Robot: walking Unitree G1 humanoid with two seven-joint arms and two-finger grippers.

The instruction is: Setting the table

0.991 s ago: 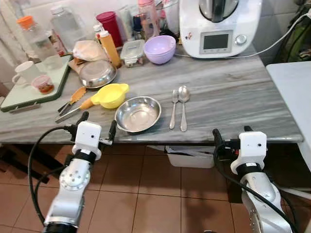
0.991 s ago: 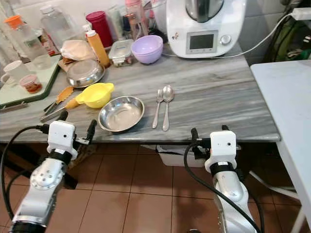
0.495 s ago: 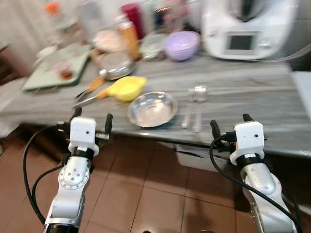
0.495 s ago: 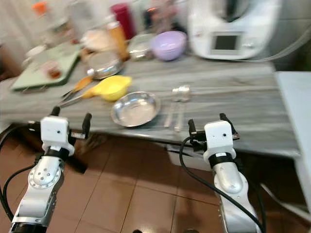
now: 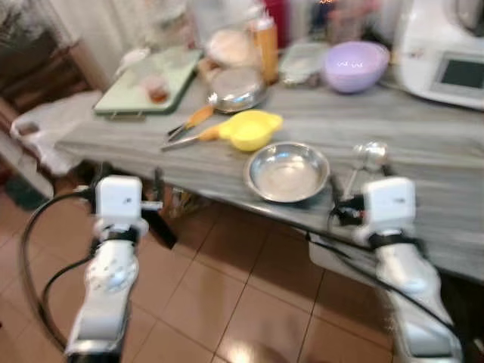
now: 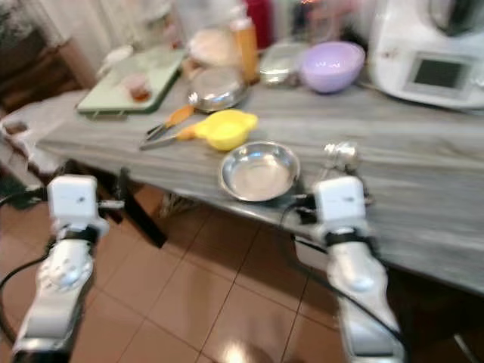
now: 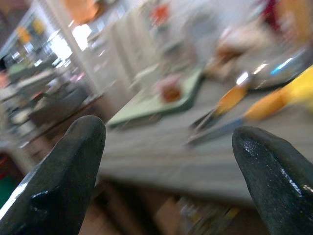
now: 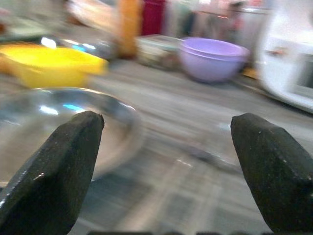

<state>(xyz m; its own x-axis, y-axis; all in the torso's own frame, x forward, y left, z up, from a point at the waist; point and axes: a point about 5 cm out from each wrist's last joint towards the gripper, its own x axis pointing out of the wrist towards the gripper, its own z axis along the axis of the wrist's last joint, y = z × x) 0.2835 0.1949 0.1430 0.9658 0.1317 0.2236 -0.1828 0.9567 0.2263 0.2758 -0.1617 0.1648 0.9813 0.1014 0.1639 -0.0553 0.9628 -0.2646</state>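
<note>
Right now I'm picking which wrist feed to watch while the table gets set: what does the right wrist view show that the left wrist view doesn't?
Right wrist view: the steel bowl close ahead to the left, partly behind the left finger, the purple bowl and a white appliance behind.

Left wrist view: the green tray and orange-handled utensils, seen between its open fingers from off the table's end.

Both: the grey marble table and something yellow, likely the yellow bowl.
</note>
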